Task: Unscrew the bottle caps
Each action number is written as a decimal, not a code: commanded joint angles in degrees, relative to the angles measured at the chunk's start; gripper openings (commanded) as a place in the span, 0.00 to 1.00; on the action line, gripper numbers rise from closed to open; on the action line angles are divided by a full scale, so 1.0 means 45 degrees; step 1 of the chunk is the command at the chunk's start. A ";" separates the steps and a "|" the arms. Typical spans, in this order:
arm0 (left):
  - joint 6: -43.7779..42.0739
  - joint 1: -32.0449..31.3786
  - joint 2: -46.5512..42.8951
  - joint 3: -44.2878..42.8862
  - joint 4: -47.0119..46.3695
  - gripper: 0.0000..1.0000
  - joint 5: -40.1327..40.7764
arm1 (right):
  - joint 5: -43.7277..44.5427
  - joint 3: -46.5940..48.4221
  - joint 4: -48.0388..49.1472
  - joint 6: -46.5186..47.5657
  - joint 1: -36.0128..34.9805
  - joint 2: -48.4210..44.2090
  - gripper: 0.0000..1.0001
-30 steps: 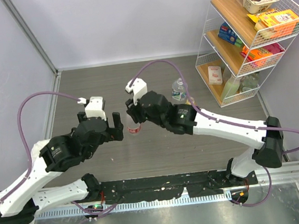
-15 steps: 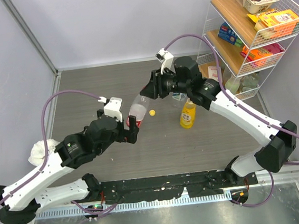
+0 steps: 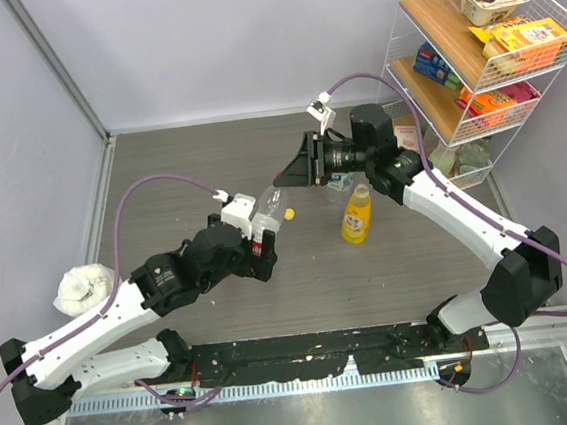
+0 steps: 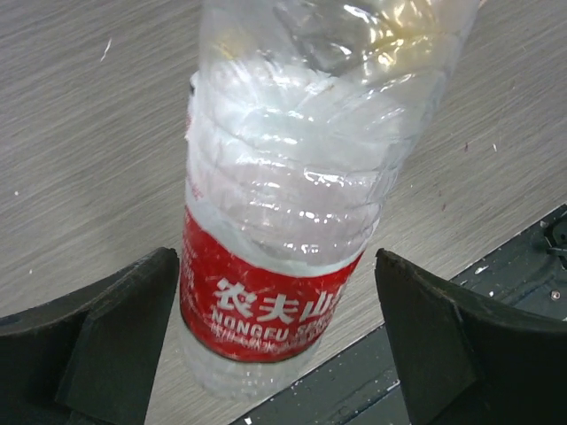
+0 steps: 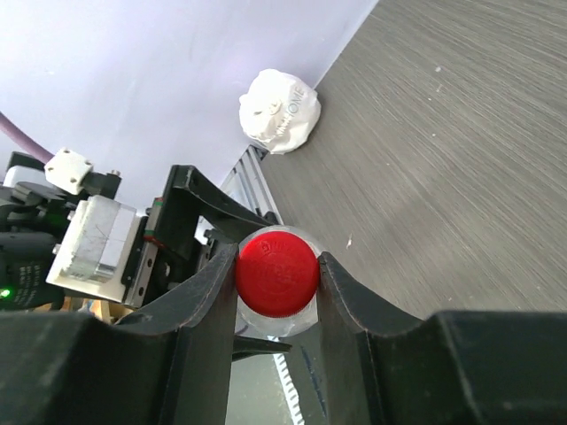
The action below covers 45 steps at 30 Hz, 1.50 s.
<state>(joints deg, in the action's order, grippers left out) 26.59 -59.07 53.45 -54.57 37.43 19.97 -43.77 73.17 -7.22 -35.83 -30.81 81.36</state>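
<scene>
The red cap (image 5: pixel 275 276) is clamped by the right gripper (image 5: pixel 276 260); the thin, probably crushable bottle (image 4: pixel 292 168) (best gripped at its label) is straddled by the left gripper (image 4: pixel 275 305), jaws open.

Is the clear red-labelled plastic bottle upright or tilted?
Tilted: the clear red-labelled plastic bottle leans toward the right tool, which grips its round red plastic cap.

The tilted clear bottle (image 3: pixel 268 206) is filling the gap between the two arms. The left fingers (image 4: pixel 115 336) are standing wide around it, leaving room on one side. The right fingers (image 5: pixel 204 292) are squeezing its red cap (image 5: pixel 276 273), no room there. A yellow bottle (image 3: pixel 356 216) and the wire shelf (image 3: pixel 433 17) are crowding the right. Open desk (image 3: pixel 187 146) is stretching across the back left.
</scene>
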 commanded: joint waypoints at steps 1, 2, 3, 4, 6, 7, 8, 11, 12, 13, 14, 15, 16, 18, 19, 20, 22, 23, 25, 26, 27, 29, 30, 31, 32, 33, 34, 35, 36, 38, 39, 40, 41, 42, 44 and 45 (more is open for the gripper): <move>-0.0127 0.0040 0.0152 0.0094 -0.0974 0.89 -0.0647 | -0.1075 -0.0087 0.1508 -0.0942 0.0186 -0.0483 0.02; -0.0108 0.0021 0.0211 0.0075 -0.0955 0.85 -0.0687 | -0.1016 -0.0126 0.1508 -0.0924 0.0186 -0.0502 0.01; -0.0108 0.0021 0.0289 0.0056 -0.0935 0.81 -0.0668 | -0.0997 -0.0146 0.1527 -0.0943 0.0205 -0.0502 0.01; -0.0108 0.0021 0.0406 0.0036 -0.0877 0.78 -0.0667 | -0.0977 -0.0185 0.1508 -0.0962 0.0205 -0.0483 0.02; -0.0088 0.0040 0.0582 -0.0042 -0.0740 0.71 -0.0648 | -0.0918 -0.0224 0.1508 -0.0982 0.0244 -0.0483 0.02; -0.0088 0.0040 0.0699 -0.0081 -0.0701 0.68 -0.0667 | -0.0860 -0.0224 0.1527 -0.1001 0.0245 -0.0502 0.02; -0.0088 0.0040 0.0797 -0.0120 -0.0623 0.66 -0.0667 | -0.0840 -0.0205 0.1527 -0.1002 0.0264 -0.0502 0.02; -0.0088 0.0021 0.1071 -0.0140 -0.0505 0.57 -0.0590 | -0.0646 -0.0166 0.1527 -0.0944 0.0283 -0.0561 0.12; -0.0011 0.0040 0.1168 -0.0159 -0.0486 0.54 -0.0435 | -0.0567 -0.0146 0.1508 -0.0924 0.0303 -0.0580 0.18; 0.0086 0.0021 0.1227 -0.0159 -0.0428 0.48 -0.0201 | -0.0393 -0.0088 0.1411 -0.0827 0.0303 -0.0639 0.27; 0.0242 0.0021 0.1285 -0.0198 -0.0350 0.44 -0.0025 | -0.0314 0.0009 0.1371 -0.0807 0.0303 -0.0620 0.33; 0.0263 0.0060 0.1286 -0.0218 -0.0272 0.42 0.0074 | -0.0119 0.0068 0.1216 -0.0729 0.0303 -0.0678 0.46; 0.0302 0.0041 0.1267 -0.0160 -0.0310 0.41 0.0113 | -0.0001 0.0204 0.1099 -0.0670 0.0303 -0.0717 0.52; 0.0341 0.0040 0.1208 -0.0121 -0.0368 0.39 0.0211 | 0.0506 0.0380 0.0864 -0.0553 0.0303 -0.0795 0.67; 0.0380 0.0021 0.1189 -0.0082 -0.0446 0.39 0.0250 | 0.0952 0.0439 0.0592 -0.0436 0.0303 -0.0815 0.74; 0.0419 0.0040 0.1169 -0.0081 -0.0447 0.38 0.0289 | 0.1479 0.0672 0.0396 -0.0358 0.0303 -0.0854 0.77; 0.0478 0.0040 0.1130 -0.0120 -0.0447 0.36 0.0367 | 0.2434 0.0830 0.0083 -0.0473 0.0303 -0.0932 0.81; 0.0497 0.0040 0.1168 -0.0159 -0.0408 0.35 0.0484 | 0.2750 0.0831 0.0043 -0.0571 0.0284 -0.1029 0.82; 0.0653 0.0021 0.1169 -0.0218 -0.0369 0.33 0.0718 | 0.3688 0.0694 -0.0034 -0.0825 0.0264 -0.1146 0.83; 0.0673 0.0040 0.1227 -0.0257 -0.0330 0.32 0.0816 | 0.4271 0.0713 -0.0151 -0.0923 0.0245 -0.1166 0.84; 0.0731 0.0040 0.1266 -0.0276 -0.0291 0.31 0.0894 | 0.4567 0.0675 -0.0288 -0.0982 0.0187 -0.1166 0.84; 0.0751 0.0021 0.1422 -0.0413 -0.0213 0.30 0.0934 | 0.5076 0.0674 -0.0289 -0.1176 0.0070 -0.1166 0.84; 0.0771 0.0021 0.1481 -0.0510 -0.0135 0.29 0.0915 | 0.5407 0.0655 -0.0309 -0.1293 0.0011 -0.1128 0.84; 0.0771 0.0021 0.1617 -0.0550 -0.0096 0.29 0.0953 | 0.5507 0.0674 -0.0270 -0.1353 -0.0125 -0.1108 0.84; 0.0771 0.0040 0.1715 -0.0666 -0.0037 0.29 0.0934 | 0.5682 0.0732 -0.0270 -0.1411 -0.0243 -0.1031 0.85; 0.0752 0.0040 0.1812 -0.0725 0.0041 0.28 0.0953 | 0.5761 0.0810 -0.0289 -0.1392 -0.0418 -0.0991 0.85; 0.0771 0.0021 0.1891 -0.0784 0.0080 0.27 0.0954 | 0.5916 0.0850 -0.0309 -0.1431 -0.0497 -0.0875 0.85; 0.0752 0.0040 0.1949 -0.0842 0.0100 0.26 0.0934 | 0.6130 0.0986 -0.0386 -0.1412 -0.0749 -0.0777 0.85; 0.0771 0.0021 0.2047 -0.0901 0.0139 0.25 0.0915 | 0.6229 0.1064 -0.0542 -0.1354 -0.0868 -0.0641 0.85; 0.0751 0.0040 0.2087 -0.0980 0.0101 0.24 0.0895 | 0.6756 0.1357 -0.0835 -0.1275 -0.1259 -0.0347 0.84; 0.0751 0.0021 0.2087 -0.1018 0.0100 0.23 0.0914 | 0.6816 0.1358 -0.0894 -0.1294 -0.1337 -0.0230 0.83; 0.0771 0.0040 0.2087 -0.1057 0.0139 0.23 0.0915 | 0.6836 0.1397 -0.0933 -0.1314 -0.1357 -0.0210 0.79; 0.0790 0.0040 0.2087 -0.1116 0.0178 0.23 0.0915 | 0.6894 0.1552 -0.1166 -0.1295 -0.1376 -0.0113 0.79; 0.0791 0.0040 0.2087 -0.1174 0.0217 0.23 0.0895 | 0.7107 0.1592 -0.1284 -0.1179 -0.1396 -0.0054 0.79; 0.0771 0.0040 0.2067 -0.1272 0.0256 0.22 0.0895 | 0.7264 0.1651 -0.1442 -0.1139 -0.1435 -0.0034 0.78; 0.0771 0.0021 0.2067 -0.1311 0.0276 0.22 0.0934 | 0.7304 0.1612 -0.1480 -0.1138 -0.1435 -0.0014 0.77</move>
<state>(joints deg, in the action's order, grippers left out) 29.58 -59.07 63.00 -57.52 38.57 22.81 -14.55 77.69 -12.67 -41.12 -37.17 81.25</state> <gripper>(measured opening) 0.513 0.784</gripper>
